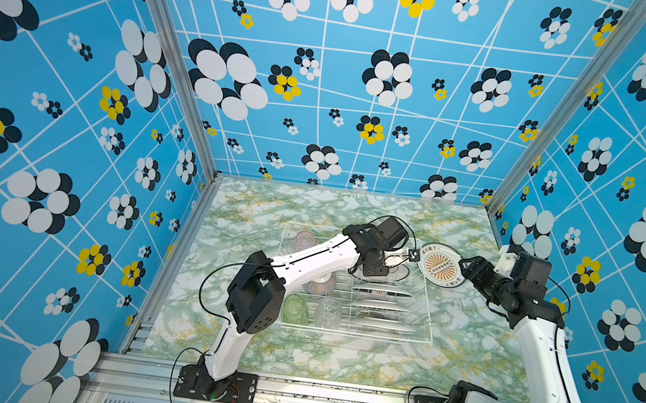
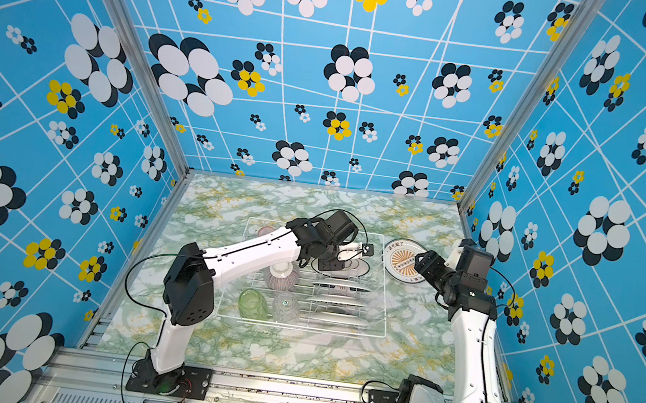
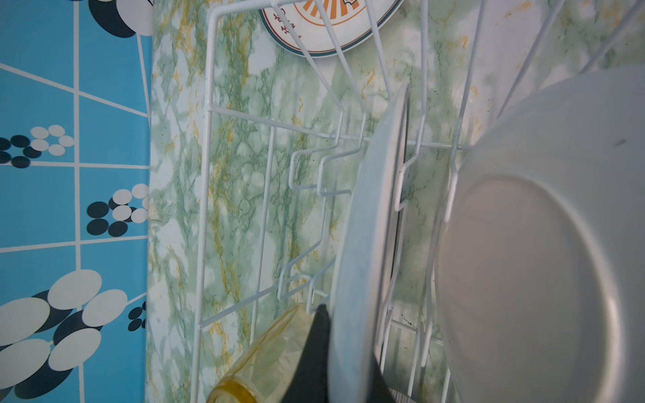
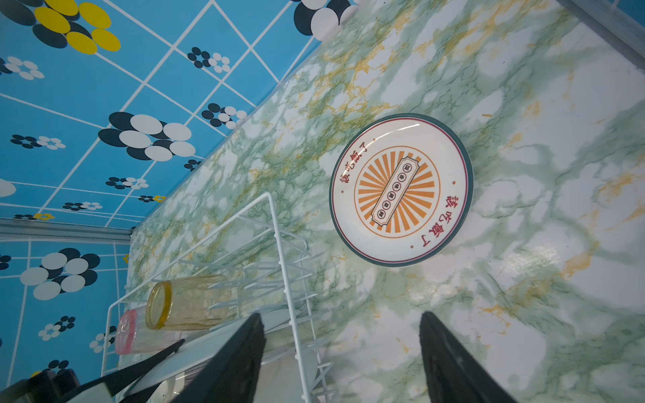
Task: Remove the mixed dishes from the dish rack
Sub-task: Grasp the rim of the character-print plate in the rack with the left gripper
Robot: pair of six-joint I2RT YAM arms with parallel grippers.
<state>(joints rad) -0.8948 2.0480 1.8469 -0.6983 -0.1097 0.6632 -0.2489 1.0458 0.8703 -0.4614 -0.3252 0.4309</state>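
Closest in, the left gripper pinches the rim of an upright plate standing between dividers of the dish rack. Lifted askew, it may snag wires, knock the neighbouring plate or nudge the yellow tumbler just beside one finger. Meanwhile the right gripper hangs wide and empty near the unloaded plate on the table.

top pair overhead, wrist cams close, share rack

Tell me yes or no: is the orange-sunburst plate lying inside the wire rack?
No, the plate lies flat on the table beside the rack, outside its wires.
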